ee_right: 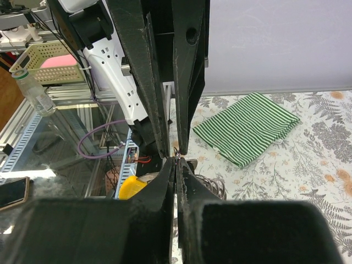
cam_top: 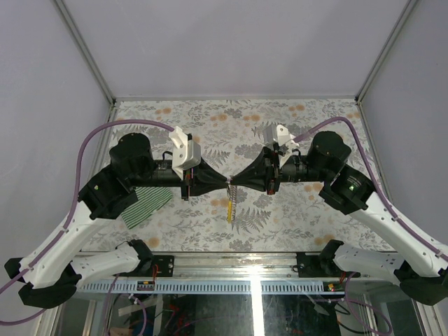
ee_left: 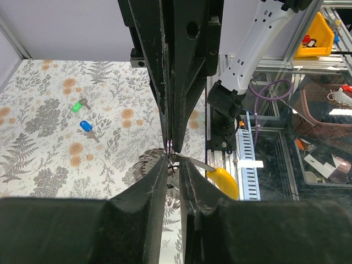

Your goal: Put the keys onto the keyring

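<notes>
Left pincer (ee_left: 173,165) is closing on, and right pincer (ee_right: 176,163) pinches, the thin, slack keyring (cam_top: 229,206), which dangles toward 6 o'clock. Green key (ee_left: 77,106) and blue key (ee_left: 85,126) lie on the worktop (ee_left: 33,165). They are probably light and slippery, so take them by their plastic heads.

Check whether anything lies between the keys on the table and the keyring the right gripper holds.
Nothing visible does. The blue key and green key lie in the open on the table, apart from the keyring, which the right gripper pinches while the left gripper closes on it, so neither is free.
</notes>
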`<state>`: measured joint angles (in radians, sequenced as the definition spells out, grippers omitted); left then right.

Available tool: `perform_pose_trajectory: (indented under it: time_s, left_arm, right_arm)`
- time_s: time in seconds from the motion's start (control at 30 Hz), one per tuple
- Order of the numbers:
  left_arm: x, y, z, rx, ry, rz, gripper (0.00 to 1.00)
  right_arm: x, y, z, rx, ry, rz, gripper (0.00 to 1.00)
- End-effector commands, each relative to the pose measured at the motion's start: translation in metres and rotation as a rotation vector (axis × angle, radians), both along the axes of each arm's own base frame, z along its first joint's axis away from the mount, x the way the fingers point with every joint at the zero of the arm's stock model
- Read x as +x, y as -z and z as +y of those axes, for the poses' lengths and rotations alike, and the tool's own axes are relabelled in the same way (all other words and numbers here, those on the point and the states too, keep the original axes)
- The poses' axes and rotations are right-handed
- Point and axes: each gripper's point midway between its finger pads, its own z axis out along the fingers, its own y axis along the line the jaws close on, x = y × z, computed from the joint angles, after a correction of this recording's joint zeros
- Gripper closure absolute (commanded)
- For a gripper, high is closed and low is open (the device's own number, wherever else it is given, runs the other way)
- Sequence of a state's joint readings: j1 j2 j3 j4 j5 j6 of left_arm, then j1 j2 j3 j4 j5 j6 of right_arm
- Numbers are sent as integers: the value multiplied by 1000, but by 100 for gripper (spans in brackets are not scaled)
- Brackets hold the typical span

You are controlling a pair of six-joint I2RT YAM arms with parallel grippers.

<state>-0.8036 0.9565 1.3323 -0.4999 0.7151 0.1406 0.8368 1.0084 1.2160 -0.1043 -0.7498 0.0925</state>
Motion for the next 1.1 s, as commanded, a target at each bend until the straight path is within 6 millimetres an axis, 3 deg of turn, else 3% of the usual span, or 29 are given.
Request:
perform_pose_trajectory:
  time_s: [0.0, 0.2, 0.63, 1.07]
  left_arm:
    - [1, -11, -3, -42, 6, -28, 86]
    - [3, -8, -4, -34, -1, -25, 96]
    - [1, -7, -3, -32, 3, -19, 100]
    - [7, -22, -2, -106, -51, -43, 100]
  right_arm:
    - [-5, -29, -7, 90, 4, -66, 100]
    - [-8, -34, -9, 105, 7, -74, 100]
    - [-10, -47, -15, 166, 33, -74, 100]
    - [-2, -75, -17, 419, 79, -23, 100]
